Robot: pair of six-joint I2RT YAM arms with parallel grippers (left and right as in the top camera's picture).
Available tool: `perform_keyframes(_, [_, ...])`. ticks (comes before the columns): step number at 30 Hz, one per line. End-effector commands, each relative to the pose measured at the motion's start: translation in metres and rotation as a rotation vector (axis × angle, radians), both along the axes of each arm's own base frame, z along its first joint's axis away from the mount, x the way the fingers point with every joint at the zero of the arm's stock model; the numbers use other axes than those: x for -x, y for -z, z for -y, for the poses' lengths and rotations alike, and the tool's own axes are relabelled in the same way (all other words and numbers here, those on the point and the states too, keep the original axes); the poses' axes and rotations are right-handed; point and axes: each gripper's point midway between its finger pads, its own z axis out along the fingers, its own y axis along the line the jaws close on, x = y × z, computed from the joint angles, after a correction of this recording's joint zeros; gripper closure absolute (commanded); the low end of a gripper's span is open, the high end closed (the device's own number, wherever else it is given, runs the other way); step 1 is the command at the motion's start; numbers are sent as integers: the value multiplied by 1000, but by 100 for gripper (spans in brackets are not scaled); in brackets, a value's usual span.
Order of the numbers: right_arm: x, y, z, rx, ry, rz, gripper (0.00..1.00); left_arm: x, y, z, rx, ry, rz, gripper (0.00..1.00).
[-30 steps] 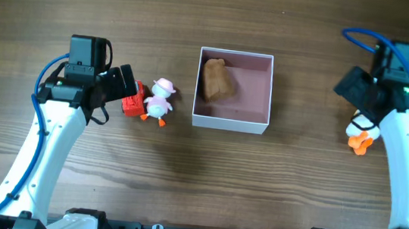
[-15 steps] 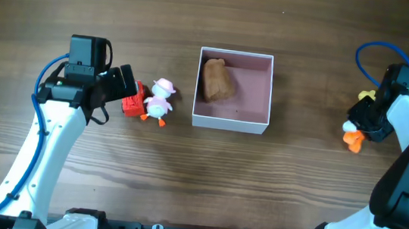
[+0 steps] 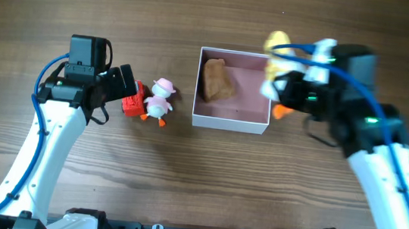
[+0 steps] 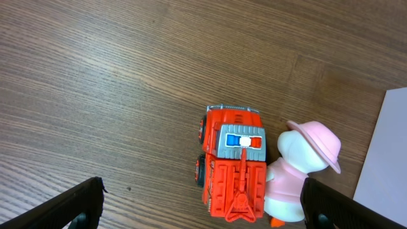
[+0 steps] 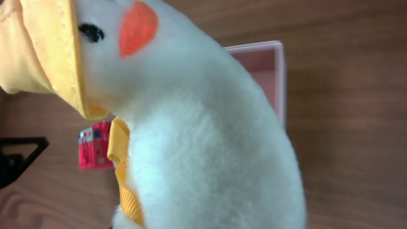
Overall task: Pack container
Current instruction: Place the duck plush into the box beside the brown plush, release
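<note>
Box (image 3: pixel 248 96) sits mid-table, upright, top open; brown lump (image 3: pixel 217 79) in its left half, right half bare; thin walls, likely light, will slide or dent if you bump it, so come in from above; if you must steady it, pinch one wall near corner. Your right gripper (image 3: pixel 290 82) carries plush duck (image 5: pixel 203 127) in yellow hat at box's right wall, fingers hidden behind fur; soft, light, squashy. Your left gripper (image 3: pixel 127 85) spread wide, empty, over red fire truck (image 4: pixel 232 162) touching pink-hat duck (image 4: pixel 299 168).
</note>
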Motion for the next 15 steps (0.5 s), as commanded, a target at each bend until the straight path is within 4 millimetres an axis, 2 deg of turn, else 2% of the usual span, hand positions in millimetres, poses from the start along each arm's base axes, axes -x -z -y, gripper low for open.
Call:
perform_keyframes(1, [-19,48,-10,157,118,-18,74,-4,-5,0,-5,2,13,0])
perform_keyframes(3, [-40,92,-20,210,120,-64,74,-4,-5,0,-5,2,13,0])
perform_keyframes(4, [-50,116,-17,244,138,-91,73,-4,-5,0,-5,2,13,0])
perform_keyframes(7, [-70,167,-12,299,132,-135,60,-4,-5,0,-5,2,13,0])
perform_keyframes(9, [-76,178,-7,320,140,-136,50,-4,-5,0,-5,2,12,0])
perform_keyframes(10, [-78,181,-5,335,133,-132,38,-4,-5,0,-5,2,13,0])
perform_keyframes(11, [-81,180,-4,350,108,-117,20,-4,-5,0,-5,2,13,0])
perform_keyframes(13, [-86,168,-7,388,21,-56,11,-4,-5,0,-5,2,13,0])
perform_keyframes(14, [-88,161,-10,388,-11,-35,10,-4,-5,0,-5,2,13,0])
perform_keyframes(15, [-91,146,-18,369,-55,1,10,-4,-5,0,-5,2,13,0])
